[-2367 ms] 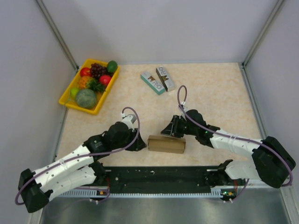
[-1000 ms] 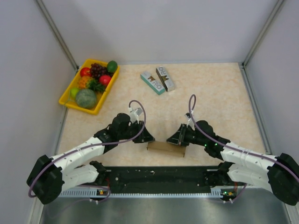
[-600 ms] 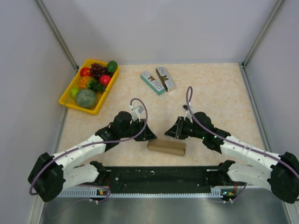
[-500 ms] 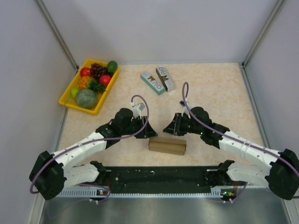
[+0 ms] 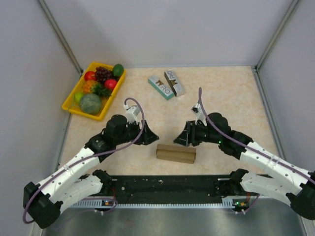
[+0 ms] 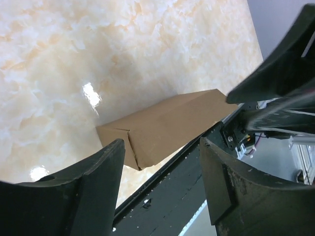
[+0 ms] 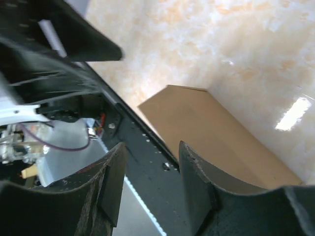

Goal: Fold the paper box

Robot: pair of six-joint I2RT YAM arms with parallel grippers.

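The paper box [image 5: 176, 153] lies on the table as a closed brown carton, long side parallel to the near edge, with nothing holding it. My left gripper [image 5: 149, 137] hovers just beyond its left end, and my right gripper [image 5: 179, 140] hovers just beyond its far side. In the left wrist view the paper box [image 6: 167, 125] lies past the left gripper [image 6: 160, 147], whose jaws stand wide apart and empty. Seen from the right wrist, the carton [image 7: 216, 130] sits beside the right gripper [image 7: 151, 146], also open and empty.
A yellow fruit tray [image 5: 82, 113] stands at the far left. Two small printed boxes [image 5: 161, 87] [image 5: 174, 82] lie at the back centre. A black rail [image 5: 167, 189] runs along the near edge right in front of the carton. Grey walls close in both sides.
Both grippers have opened and risen higher above the table. The carton, earlier partly covered by the fingers, now lies free and in full view.
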